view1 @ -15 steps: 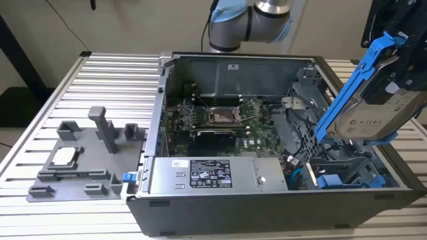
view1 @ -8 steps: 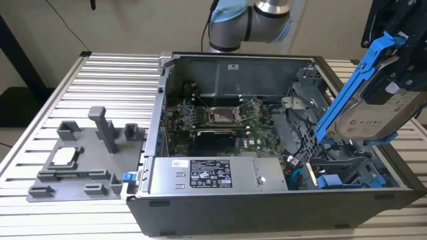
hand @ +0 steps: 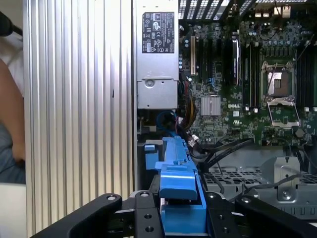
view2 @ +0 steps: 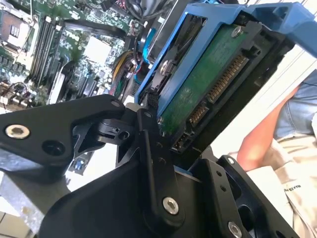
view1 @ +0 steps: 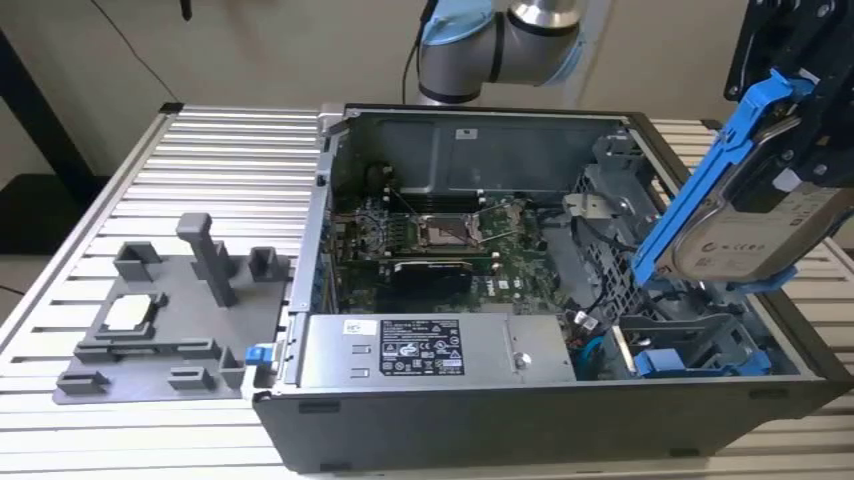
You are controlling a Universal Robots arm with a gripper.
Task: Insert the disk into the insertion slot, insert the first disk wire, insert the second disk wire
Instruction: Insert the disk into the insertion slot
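The disk (view1: 747,238) is a silver-grey drive with a white label in a bright blue carrier frame (view1: 697,185). It hangs tilted above the open computer case, at the exterior view's right. My gripper (view1: 785,150) is shut on it from above. The second wrist view shows the disk's green circuit-board underside (view2: 210,82) with a black finger (view2: 148,134) against the carrier's edge. In the first wrist view the carrier's blue edge (hand: 177,166) sits between my gripper's (hand: 179,213) fingers. Below the disk lies the grey perforated drive cage with the insertion slot (view1: 607,265) (hand: 233,176). Loose cables (hand: 223,148) run beside the cage.
The case holds a silver labelled power-supply box (view1: 414,350), a motherboard (view1: 427,235) and another blue-fronted drive unit (view1: 681,358). A grey fixture plate (view1: 160,320) lies on the slatted metal table (view1: 214,160). A person's arm (view2: 267,134) is near the table.
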